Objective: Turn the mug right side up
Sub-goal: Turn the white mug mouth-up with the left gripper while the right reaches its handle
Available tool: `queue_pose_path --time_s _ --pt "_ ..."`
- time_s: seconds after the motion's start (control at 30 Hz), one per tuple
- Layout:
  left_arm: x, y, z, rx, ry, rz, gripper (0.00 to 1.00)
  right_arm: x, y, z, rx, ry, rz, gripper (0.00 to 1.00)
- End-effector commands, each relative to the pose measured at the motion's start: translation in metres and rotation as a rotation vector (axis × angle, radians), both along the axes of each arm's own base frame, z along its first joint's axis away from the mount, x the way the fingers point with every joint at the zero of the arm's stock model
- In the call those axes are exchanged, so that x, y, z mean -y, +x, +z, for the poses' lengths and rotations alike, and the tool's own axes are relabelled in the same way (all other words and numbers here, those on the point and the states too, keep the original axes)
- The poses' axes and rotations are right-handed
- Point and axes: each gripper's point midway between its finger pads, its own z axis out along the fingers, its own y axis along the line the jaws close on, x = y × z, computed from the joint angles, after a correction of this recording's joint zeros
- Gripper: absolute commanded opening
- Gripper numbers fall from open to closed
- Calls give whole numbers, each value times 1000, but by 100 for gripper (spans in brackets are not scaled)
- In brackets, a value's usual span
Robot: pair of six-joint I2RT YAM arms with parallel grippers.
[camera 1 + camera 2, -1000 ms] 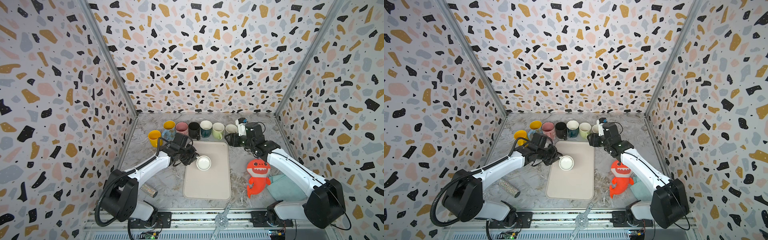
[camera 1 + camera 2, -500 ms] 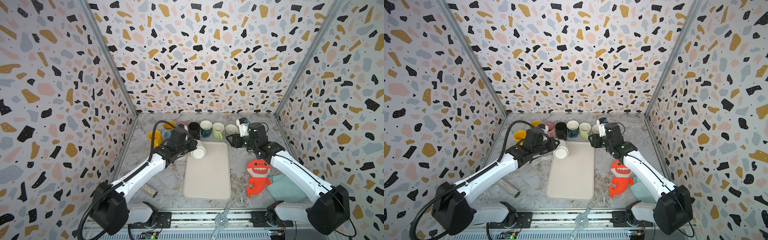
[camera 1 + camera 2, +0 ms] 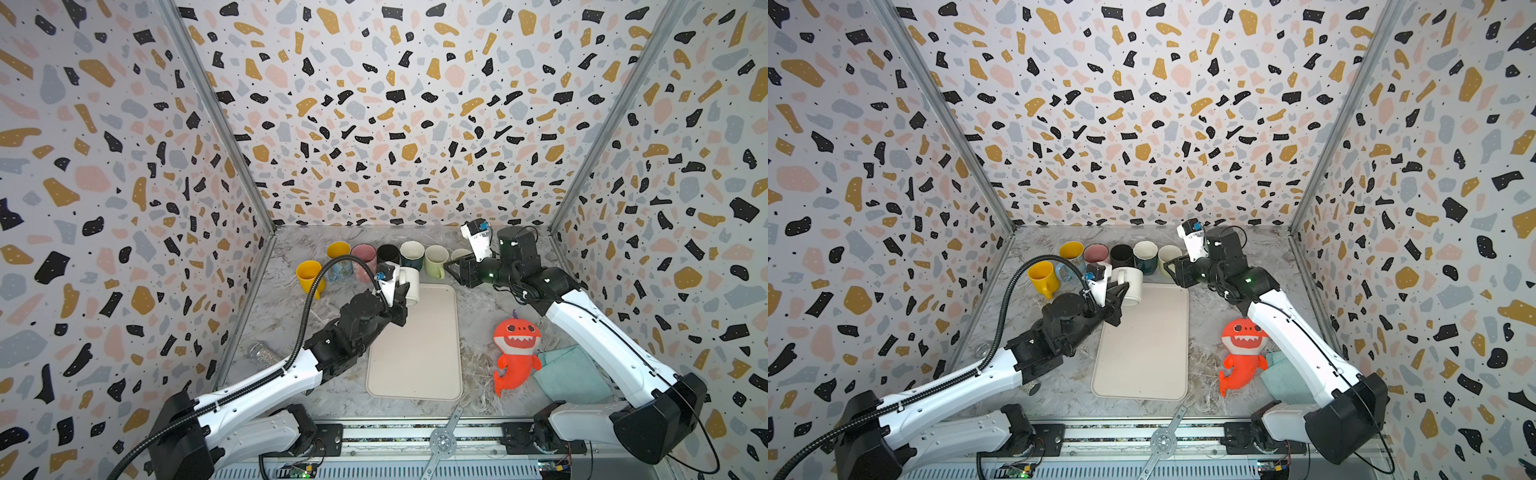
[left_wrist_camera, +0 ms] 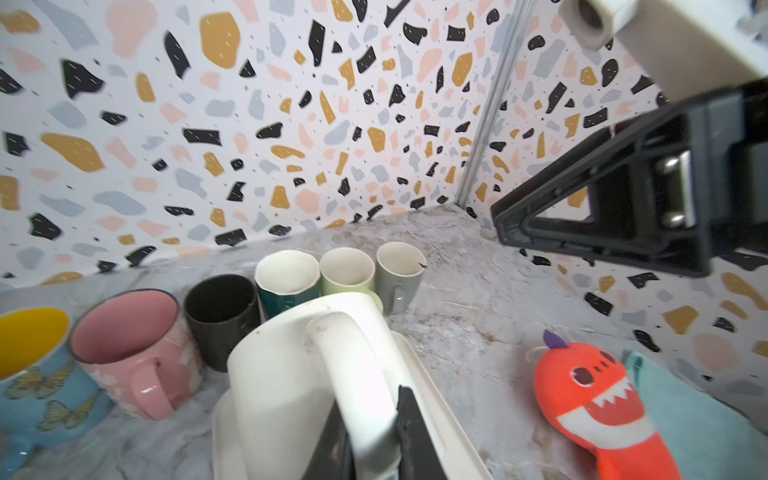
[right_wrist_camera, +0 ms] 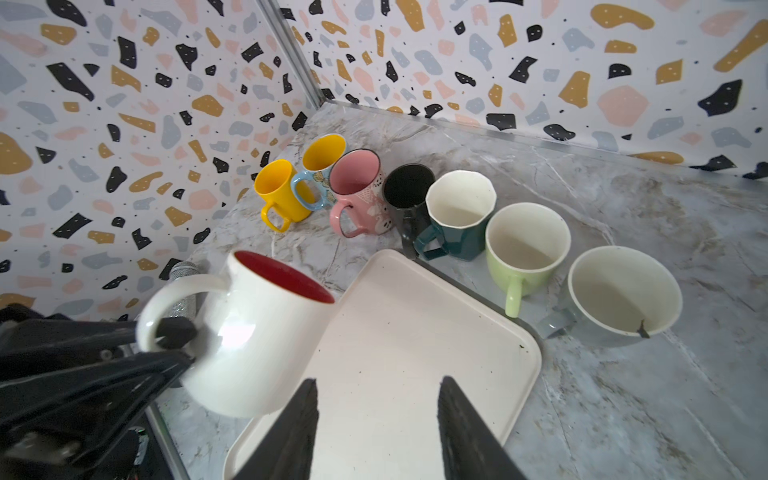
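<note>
Lifted from the tray's (image 3: 415,353) middle, the mug (image 3: 411,282) is tilting at its far left corner, left jaws clamping the handle (image 4: 353,374). Right jaws are standing apart, empty, near the far right corner.

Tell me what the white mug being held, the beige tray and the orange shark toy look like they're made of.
The white mug is likely glazed ceramic: glossy, with a bright highlight on its wall and a red inside. The beige tray is probably plastic: matte and smooth, with a rounded raised rim. The orange shark toy looks like soft plush fabric: fuzzy, dull and apparently stuffed.
</note>
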Motion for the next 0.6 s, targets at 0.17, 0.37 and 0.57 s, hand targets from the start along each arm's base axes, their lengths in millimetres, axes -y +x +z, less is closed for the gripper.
queue_pose_path --time_s 0.17,0.37,0.57 --pt "-50 1 82 386 -29 346 0 -37 -21 16 -44 22 204 50" --pt "-44 -3 81 452 114 434 0 -58 -25 39 -20 54 282 55" --pt "-39 -6 67 475 218 502 0 -65 -23 57 12 84 309 59"
